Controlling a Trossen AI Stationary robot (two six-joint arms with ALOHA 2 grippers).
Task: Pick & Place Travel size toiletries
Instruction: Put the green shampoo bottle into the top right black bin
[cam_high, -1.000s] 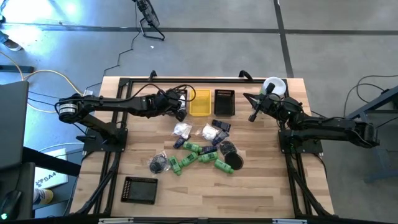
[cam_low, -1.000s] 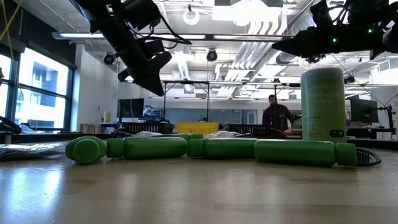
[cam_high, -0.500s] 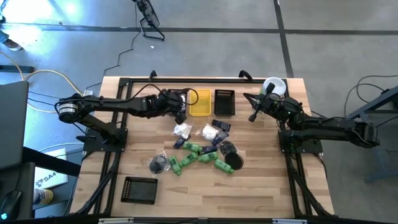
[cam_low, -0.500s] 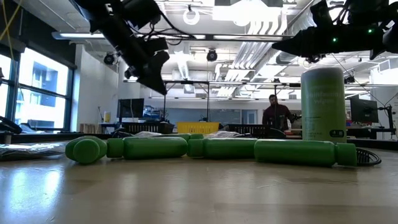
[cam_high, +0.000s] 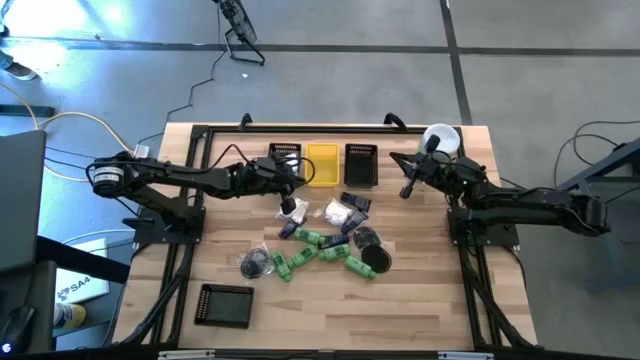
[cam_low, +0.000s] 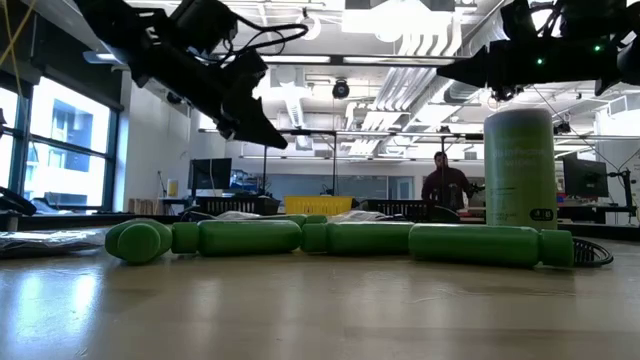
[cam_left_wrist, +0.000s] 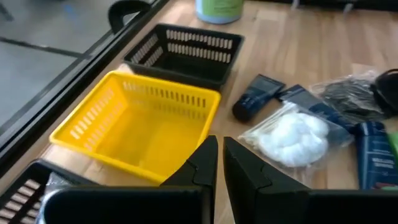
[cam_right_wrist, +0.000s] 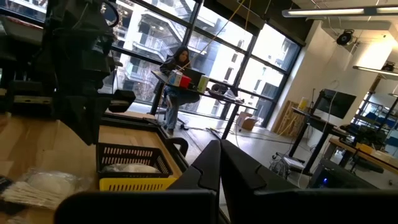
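A: Pale wooden boards make up the table, with grey concrete floor seen all round it in the high view. Three small bins are lined along the upper middle of that frame: a black bin, the yellow bin and a second black bin. A fourth black bin is seen at lower left.

B: Where are the toiletries found?

A: They are heaped at the centre of the high view, below the bins: green bottles, a white packet, dark blue tubes and black round pieces, many touching one another.

B: And the tools?

A: The left gripper is held above the pile's upper-left edge, its jaws drawn almost together with nothing seen between them. The right gripper is parked at the upper right, beside the tall cylinder, jaws fully closed and empty.

B: What might go wrong?

A: With jaws this narrow, nothing can be straddled; a descent could only push the packet aside. Because the items are crowded, two could be caught at once, or a round bottle could be rolled away. A crinkly packet is judged likely to slip if only its edge is pinched.
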